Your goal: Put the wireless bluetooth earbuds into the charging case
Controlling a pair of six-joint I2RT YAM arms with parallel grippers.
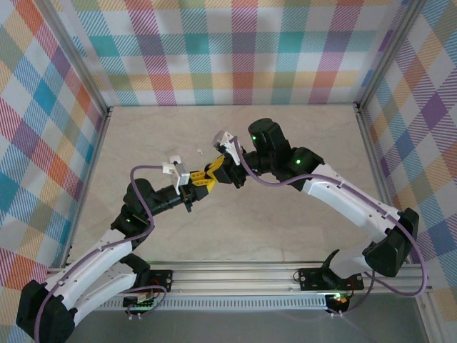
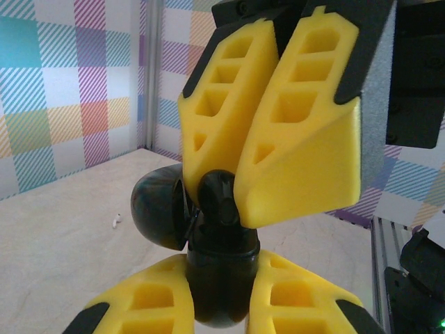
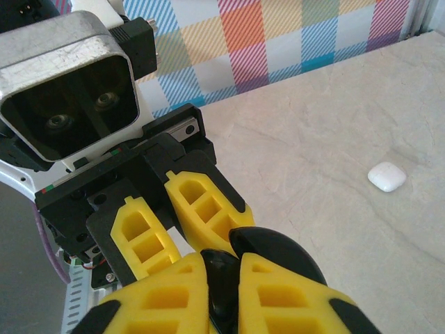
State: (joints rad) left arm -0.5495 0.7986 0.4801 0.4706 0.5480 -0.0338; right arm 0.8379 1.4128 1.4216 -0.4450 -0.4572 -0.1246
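the two arms meet nose to nose over the middle of the desk [image 1: 300, 236]. the left end effector [image 2: 222, 261] is clenched on the black charging case [image 2: 221, 296], held up off the desk with what looks like its lid [image 2: 156, 209] swung open to one side. the right end effector [image 2: 224, 207] sits over the case's mouth with its fingers close together around a small glossy black piece [image 2: 222, 195], most likely a black earbud. whether it is pinching that piece or merely flanking it i cannot tell. to my eye this is the seating step, one black bud going into its well. a tiny white earbud [image 2: 116, 221] lies on the bare desk toward the far edge, and a white pebble-shaped piece [image 3: 386, 177], maybe a white case, lies on the desk too. next, i'd think, the right end effector must free the bud without tugging it out, back straight off, then go for another bud, a fiddly pick given how small they are.
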